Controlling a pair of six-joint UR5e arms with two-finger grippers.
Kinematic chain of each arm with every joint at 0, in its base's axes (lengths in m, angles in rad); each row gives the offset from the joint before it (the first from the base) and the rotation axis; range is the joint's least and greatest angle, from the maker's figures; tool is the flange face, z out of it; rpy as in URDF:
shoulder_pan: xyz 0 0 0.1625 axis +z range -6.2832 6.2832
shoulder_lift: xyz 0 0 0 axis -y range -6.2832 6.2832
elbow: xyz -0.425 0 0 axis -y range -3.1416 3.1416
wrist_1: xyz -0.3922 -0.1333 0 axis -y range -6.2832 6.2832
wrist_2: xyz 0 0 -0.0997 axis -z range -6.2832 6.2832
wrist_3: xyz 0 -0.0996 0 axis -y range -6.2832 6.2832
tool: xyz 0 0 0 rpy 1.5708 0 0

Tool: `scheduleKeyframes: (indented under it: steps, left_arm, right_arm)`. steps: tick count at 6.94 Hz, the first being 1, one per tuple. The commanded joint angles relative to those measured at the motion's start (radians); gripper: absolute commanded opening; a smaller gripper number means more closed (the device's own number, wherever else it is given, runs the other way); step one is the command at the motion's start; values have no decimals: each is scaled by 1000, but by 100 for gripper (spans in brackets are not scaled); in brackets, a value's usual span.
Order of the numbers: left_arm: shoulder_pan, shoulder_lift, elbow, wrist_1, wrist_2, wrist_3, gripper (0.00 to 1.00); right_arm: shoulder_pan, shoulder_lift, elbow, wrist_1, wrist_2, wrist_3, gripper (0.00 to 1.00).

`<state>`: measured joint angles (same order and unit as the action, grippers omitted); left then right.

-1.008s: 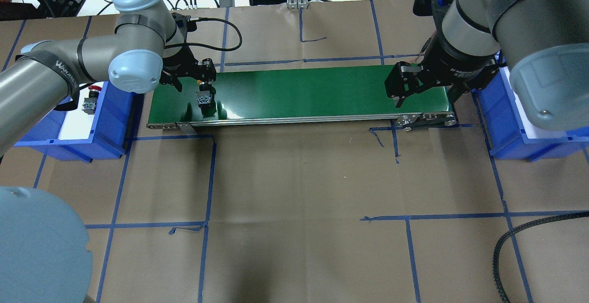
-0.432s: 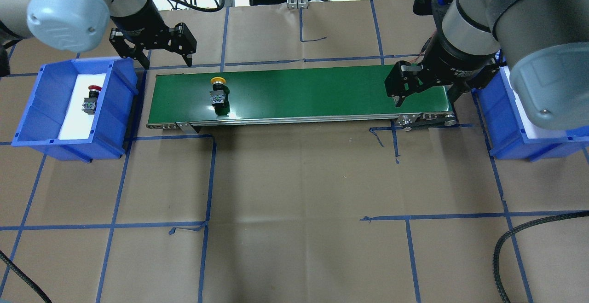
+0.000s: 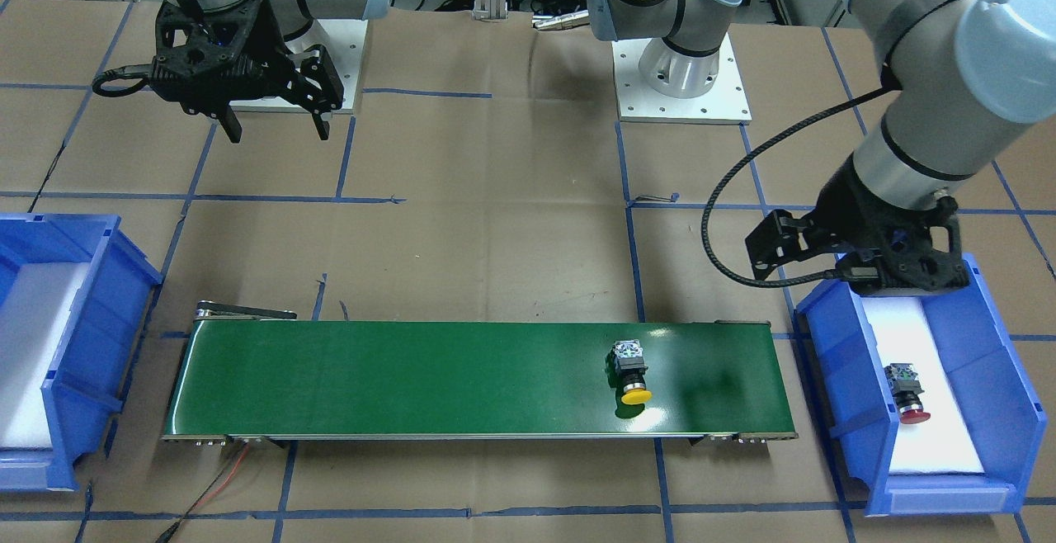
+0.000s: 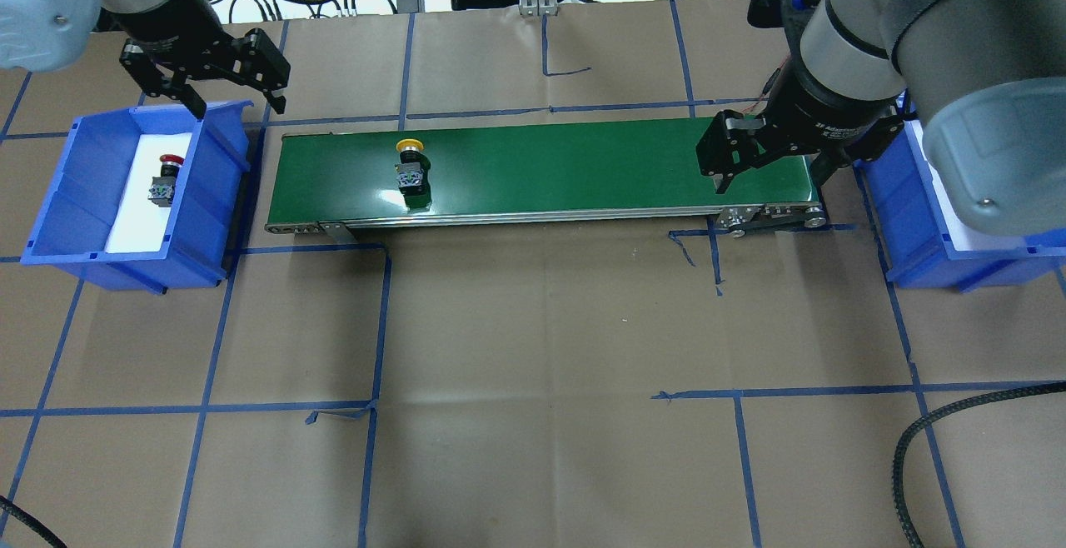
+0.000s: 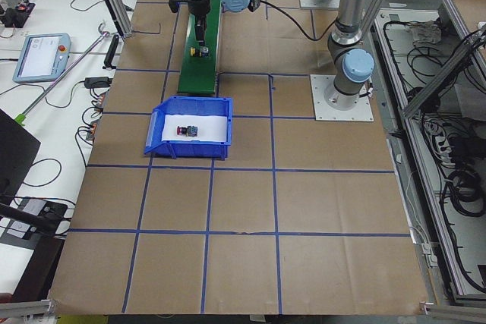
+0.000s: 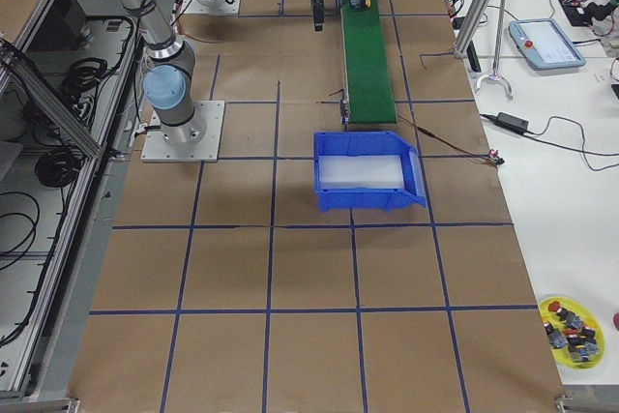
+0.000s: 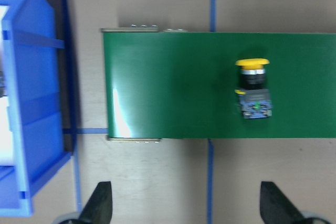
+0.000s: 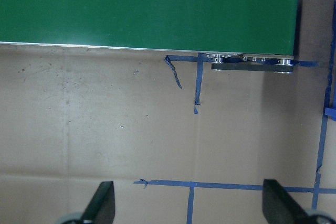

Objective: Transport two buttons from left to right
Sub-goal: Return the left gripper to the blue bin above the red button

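Observation:
The yellow button [image 4: 410, 166] lies on its side on the left part of the green conveyor belt [image 4: 583, 165]; it also shows in the front view [image 3: 631, 371] and the left wrist view [image 7: 253, 90]. The red button [image 4: 164, 179] lies on the white pad in the left blue bin [image 4: 208, 215], also seen from the front [image 3: 907, 394]. My left gripper [image 4: 239, 107] is open and empty, high above the belt's left end. My right gripper [image 4: 770, 175] is open and empty, high above the table on the near side of the belt's right part.
A second blue bin [image 4: 916, 231] stands just right of the belt, partly under my right arm; from the front [image 3: 82, 320] it holds only a white pad. A black braided cable [image 4: 916, 440] lies at the near right. Blue tape lines cross the brown table cover.
My left gripper has come off the yellow button on the belt and risen high above the belt's left end. The yellow button has moved a little right along the belt. The right arm is still.

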<state>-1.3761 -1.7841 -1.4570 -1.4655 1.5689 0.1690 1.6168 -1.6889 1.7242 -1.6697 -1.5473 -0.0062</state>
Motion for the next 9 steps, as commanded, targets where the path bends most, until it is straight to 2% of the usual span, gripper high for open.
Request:
scheduleKeyframes:
  steps: [1,4,7,9]
  left_arm:
    - [133,-26,6,13,-1,123,100]
    - [251,-93,41,54,-1,355,100]
    - [334,-222,130,76,-1,454,100]
    - [328,-253,77,185,-10,440,100]
  right_arm:
    - [0,0,2,-1,1,0,100]
    - [0,0,2,-1,1,-2,100]
    - [0,1,3,1,1,-3,100]
    - [-2,1,3,1,1,-5,100]
